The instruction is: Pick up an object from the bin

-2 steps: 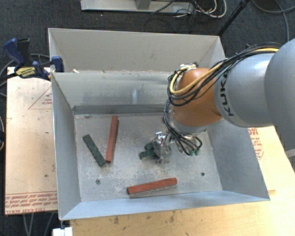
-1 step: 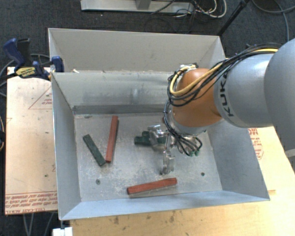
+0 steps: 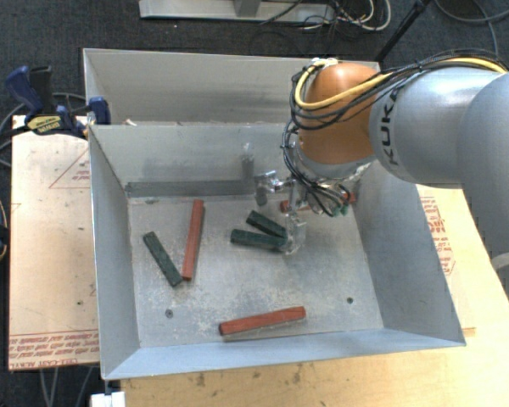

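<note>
Though its state cannot be told, the hand (image 3: 293,232) hangs beside two green bars (image 3: 254,239).

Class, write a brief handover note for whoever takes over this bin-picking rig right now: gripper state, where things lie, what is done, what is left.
Gripper: low over the middle of the bin, at the right ends of two dark green bars. Whether it grips one cannot be told.
Other things: third green bar and left red-brown bar lie side by side at the left. Front red-brown bar lies by the front wall.
Done: nothing lifted yet.
Left: secure one bar and lift it clear.
</note>
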Robot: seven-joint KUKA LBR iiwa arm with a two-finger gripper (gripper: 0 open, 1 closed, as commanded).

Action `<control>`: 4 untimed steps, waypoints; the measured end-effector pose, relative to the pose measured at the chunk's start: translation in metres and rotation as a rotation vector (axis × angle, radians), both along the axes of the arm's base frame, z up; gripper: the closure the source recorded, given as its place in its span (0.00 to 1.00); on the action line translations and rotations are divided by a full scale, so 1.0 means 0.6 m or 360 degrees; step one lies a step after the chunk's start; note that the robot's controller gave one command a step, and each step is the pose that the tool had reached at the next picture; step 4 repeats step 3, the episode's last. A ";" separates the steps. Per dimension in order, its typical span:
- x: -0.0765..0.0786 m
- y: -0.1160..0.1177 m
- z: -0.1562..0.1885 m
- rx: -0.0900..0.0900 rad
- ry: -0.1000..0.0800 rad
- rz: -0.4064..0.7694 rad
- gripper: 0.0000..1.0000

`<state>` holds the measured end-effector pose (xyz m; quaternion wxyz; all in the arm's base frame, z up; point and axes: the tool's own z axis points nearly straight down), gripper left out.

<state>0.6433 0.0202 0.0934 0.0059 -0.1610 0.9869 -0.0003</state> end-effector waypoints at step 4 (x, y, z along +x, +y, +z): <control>0.013 -0.042 0.276 0.0005 -0.0003 -0.0460 1.00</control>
